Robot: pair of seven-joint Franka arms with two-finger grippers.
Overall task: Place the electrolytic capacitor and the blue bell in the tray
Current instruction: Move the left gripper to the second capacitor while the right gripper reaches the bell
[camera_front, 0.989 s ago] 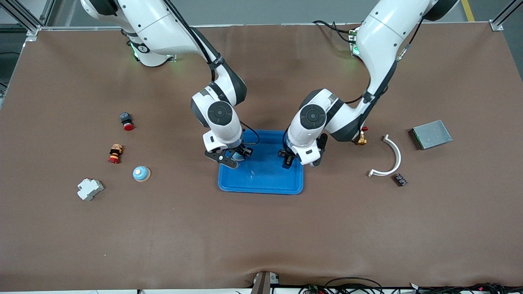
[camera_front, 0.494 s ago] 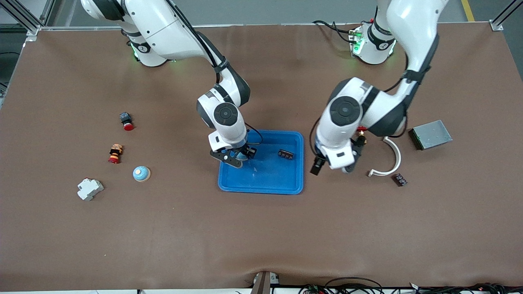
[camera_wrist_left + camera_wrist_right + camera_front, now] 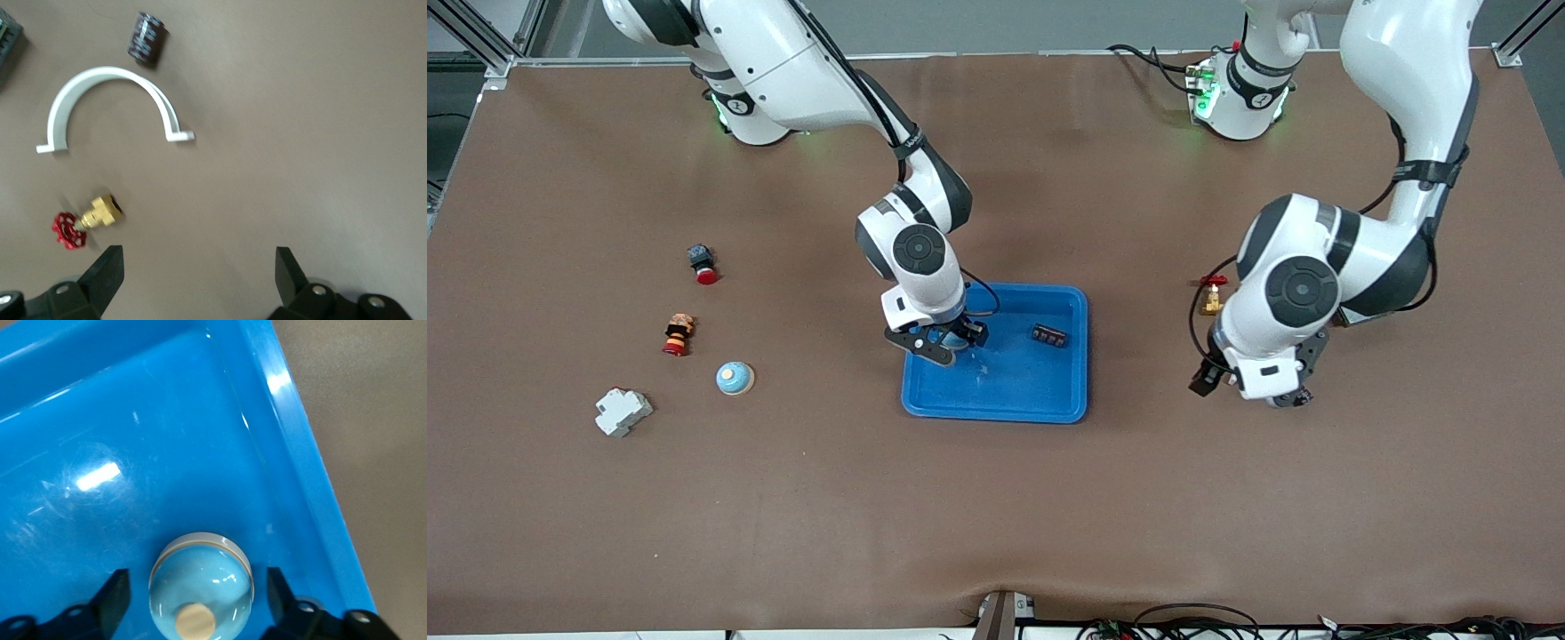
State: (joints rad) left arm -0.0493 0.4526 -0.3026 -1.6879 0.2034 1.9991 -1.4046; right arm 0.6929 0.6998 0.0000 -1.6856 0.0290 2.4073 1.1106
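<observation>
The bright-blue tray (image 3: 996, 404) lies mid-table. My right gripper (image 3: 938, 342) is low over the tray end toward the right arm. It is open, and the blue bell (image 3: 200, 587) sits on the tray floor between its fingers with a gap on each side. A small dark capacitor (image 3: 1049, 335) lies in the tray near the rim toward the left arm. My left gripper (image 3: 1249, 389) hangs open and empty over bare table toward the left arm's end. In its wrist view the left gripper (image 3: 198, 257) faces another dark electrolytic capacitor (image 3: 147, 38), which lies beside a white arc (image 3: 113, 100).
A brass valve with a red handle (image 3: 1212, 298) lies beside the left arm, and a corner of the grey metal box (image 3: 8, 40) shows. Toward the right arm's end lie a second blue bell (image 3: 735, 379), a white-grey block (image 3: 623, 412), a red button (image 3: 703, 264) and an orange-red part (image 3: 679, 333).
My right gripper has opened and let the bell go in the tray. My left arm has left the tray, where the small capacitor now lies, and swung out toward its own end of the table.
</observation>
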